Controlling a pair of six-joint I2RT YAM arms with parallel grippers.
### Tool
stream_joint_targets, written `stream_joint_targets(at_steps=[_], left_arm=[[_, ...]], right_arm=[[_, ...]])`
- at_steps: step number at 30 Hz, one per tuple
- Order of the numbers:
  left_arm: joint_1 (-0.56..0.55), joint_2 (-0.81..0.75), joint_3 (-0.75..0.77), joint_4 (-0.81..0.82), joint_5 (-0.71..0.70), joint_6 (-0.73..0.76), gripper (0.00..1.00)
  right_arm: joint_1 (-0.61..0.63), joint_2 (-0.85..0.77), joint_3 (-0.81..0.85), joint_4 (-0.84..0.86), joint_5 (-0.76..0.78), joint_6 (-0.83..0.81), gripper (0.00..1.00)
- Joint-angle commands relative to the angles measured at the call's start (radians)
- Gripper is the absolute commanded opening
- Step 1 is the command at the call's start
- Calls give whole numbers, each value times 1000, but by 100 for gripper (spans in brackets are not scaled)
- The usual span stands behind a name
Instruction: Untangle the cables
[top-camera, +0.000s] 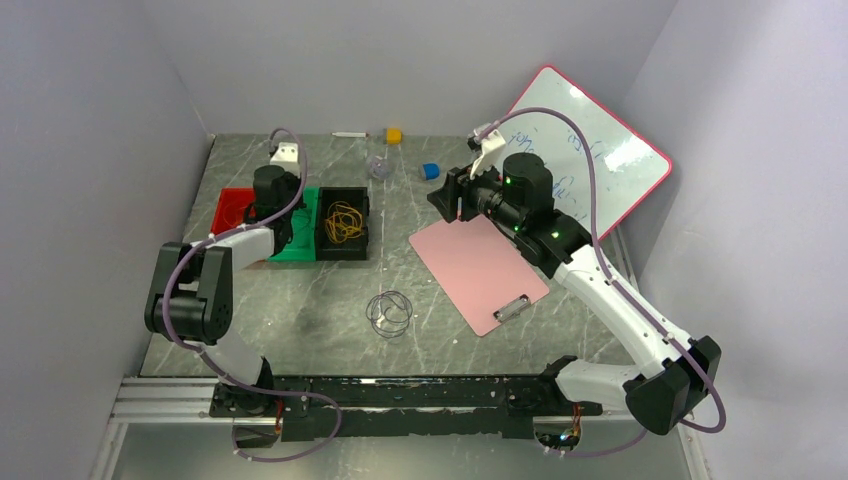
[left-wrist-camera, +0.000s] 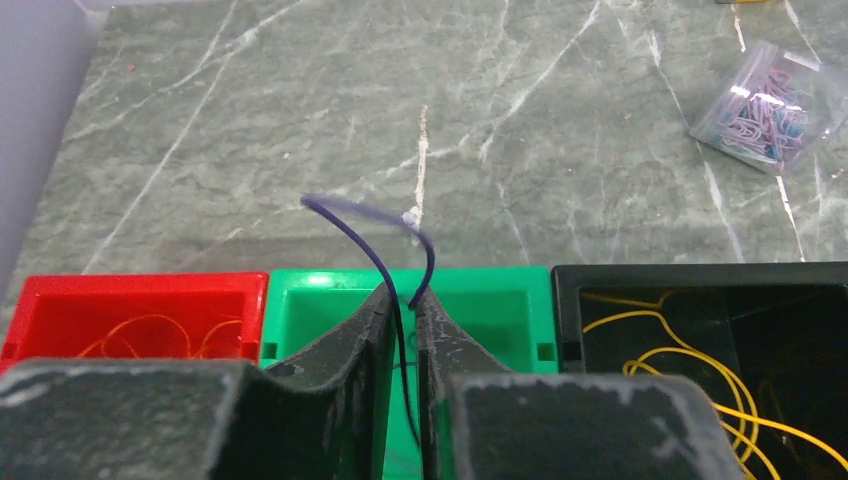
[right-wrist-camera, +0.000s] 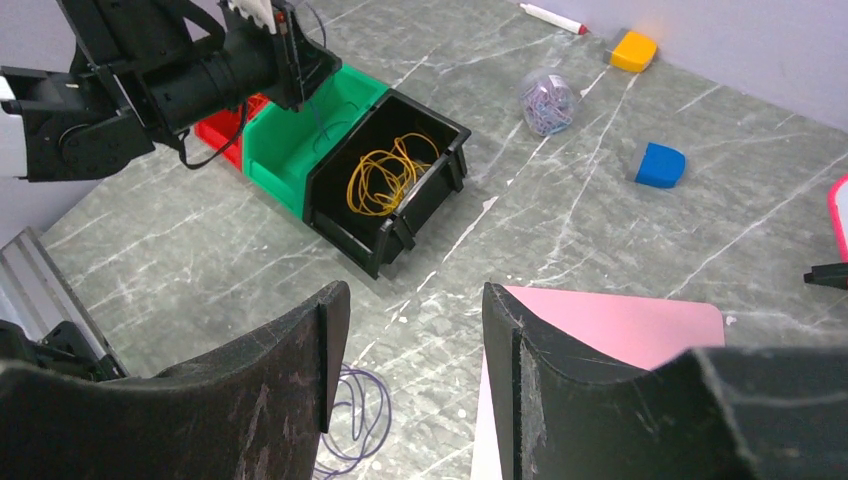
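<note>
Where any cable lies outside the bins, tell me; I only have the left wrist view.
Observer: A dark cable coil lies on the table, near its middle, toward the near edge from the black bin.
Operator: Report the right gripper.
Observer: The right gripper is open and empty, hovering by the far edge of the pink clipboard.
Operator: Check that clipboard against the coil.
Observer: They lie apart, with bare table showing between them.
</note>
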Motion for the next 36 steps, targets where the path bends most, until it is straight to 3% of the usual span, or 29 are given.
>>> stream_joint_targets(at_steps=[1, 5, 13, 21, 25, 31, 36], left_arm=[[-15, -12, -25, 57, -49, -57, 21], [-17, -42, -51, 36, -60, -95, 25], [-17, -50, -60, -38, -53, -175, 23], [-16, -9, -4, -207, -83, -288, 24], [-11, -2, 42, -293, -91, -325, 31], [-12, -47, 90, -386, -65, -378, 56], [-12, -99, 114, -456, -87, -392, 64]], right_arm=[[3, 0, -12, 25, -12, 6, 55], [3, 1, -17, 29, -15, 7, 55], [2, 3, -17, 28, -17, 7, 55], [2, 3, -23, 32, -22, 14, 55], [3, 0, -25, 32, -25, 15, 55], [2, -11, -31, 30, -19, 15, 55], [2, -11, -36, 33, -16, 16, 55]])
